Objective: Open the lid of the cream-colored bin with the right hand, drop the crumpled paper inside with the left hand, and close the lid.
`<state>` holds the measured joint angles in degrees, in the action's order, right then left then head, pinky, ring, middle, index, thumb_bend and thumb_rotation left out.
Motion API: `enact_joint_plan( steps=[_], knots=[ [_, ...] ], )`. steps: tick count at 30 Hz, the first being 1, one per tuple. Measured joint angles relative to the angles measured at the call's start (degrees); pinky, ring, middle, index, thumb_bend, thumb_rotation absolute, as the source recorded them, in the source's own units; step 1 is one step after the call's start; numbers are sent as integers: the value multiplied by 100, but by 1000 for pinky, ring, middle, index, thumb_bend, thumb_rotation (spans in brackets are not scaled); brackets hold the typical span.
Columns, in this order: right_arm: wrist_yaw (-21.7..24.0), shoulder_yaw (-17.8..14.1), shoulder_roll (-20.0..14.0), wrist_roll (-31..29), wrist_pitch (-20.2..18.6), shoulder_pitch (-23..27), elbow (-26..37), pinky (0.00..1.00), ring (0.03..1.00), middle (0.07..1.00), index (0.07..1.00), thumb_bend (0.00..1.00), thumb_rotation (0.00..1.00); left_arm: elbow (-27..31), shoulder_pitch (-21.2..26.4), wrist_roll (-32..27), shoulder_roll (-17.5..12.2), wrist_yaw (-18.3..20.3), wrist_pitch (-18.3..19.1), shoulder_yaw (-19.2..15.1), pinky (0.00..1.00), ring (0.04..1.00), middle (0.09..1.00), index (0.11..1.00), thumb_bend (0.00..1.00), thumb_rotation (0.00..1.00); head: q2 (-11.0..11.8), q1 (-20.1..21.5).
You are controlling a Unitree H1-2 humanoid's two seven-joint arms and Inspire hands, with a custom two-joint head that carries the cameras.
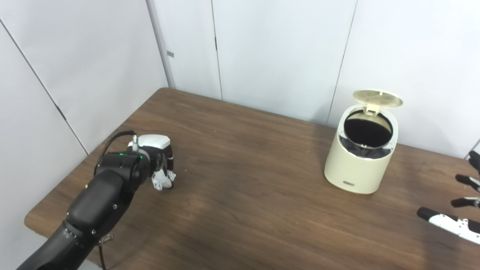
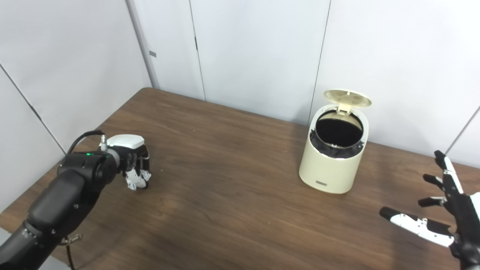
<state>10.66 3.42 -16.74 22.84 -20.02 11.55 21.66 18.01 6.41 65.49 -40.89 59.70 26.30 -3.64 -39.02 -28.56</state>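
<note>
The bin (image 2: 332, 150) already stands with its lid (image 2: 347, 98) up, the right robot hand (image 2: 446, 210) spread and holding nothing nearby, while the left robot hand (image 2: 133, 157) grasps the crumpled paper (image 2: 137, 179) low on the surface (image 2: 232, 210), well apart from the bin, so dropping and closing remain.

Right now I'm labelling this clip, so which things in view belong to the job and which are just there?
Job:
cream-colored bin, lid up
crumpled paper, in the left hand
right hand, open, clear of the bin

Just there:
wooden table
white wall panels
</note>
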Motion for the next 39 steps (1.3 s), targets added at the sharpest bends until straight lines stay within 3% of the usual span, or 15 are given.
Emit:
enact_joint_plan(
  steps=[10, 16, 23, 29, 34, 36, 39],
  knots=[
    [11, -29, -7, 2, -6, -3, 2, 557, 847, 983, 998, 832, 417, -19, -161, -288, -23, -723, -94, 55, 387, 407, 506, 492, 502, 0, 0, 0],
    [14, -29, -10, 2, -6, -3, 2, 545, 850, 981, 993, 827, 403, -12, -189, -437, -105, -944, -182, 132, 401, 418, 484, 493, 503, 0, 0, 9],
    [14, -28, -11, 2, -5, -2, 0, 576, 854, 975, 991, 823, 402, 289, -219, -545, -145, -959, -456, 242, 310, 390, 462, 510, 503, 0, 0, 0],
    [22, -26, -12, 0, -5, 2, -2, 584, 866, 981, 994, 818, 380, 524, -29, -651, -209, -910, -628, 265, 384, 451, 497, 482, 505, 0, 9, 0],
    [25, -22, -13, 3, -3, 13, -35, 587, 864, 979, 992, 822, 380, 536, 325, -473, -228, -778, -647, 281, 344, 428, 510, 484, 504, 0, 35, 53],
    [24, -22, -13, 4, -2, 19, -74, 577, 859, 981, 992, 819, 372, 565, 449, -457, -228, -772, -701, 285, 415, 454, 513, 471, 504, 0, 44, 70],
    [24, -9, -13, 4, -2, 27, -118, 581, 854, 981, 996, 828, 383, 541, 623, -546, -225, -1009, -898, 280, 398, 431, 473, 499, 505, 0, 61, 131]
  ],
)
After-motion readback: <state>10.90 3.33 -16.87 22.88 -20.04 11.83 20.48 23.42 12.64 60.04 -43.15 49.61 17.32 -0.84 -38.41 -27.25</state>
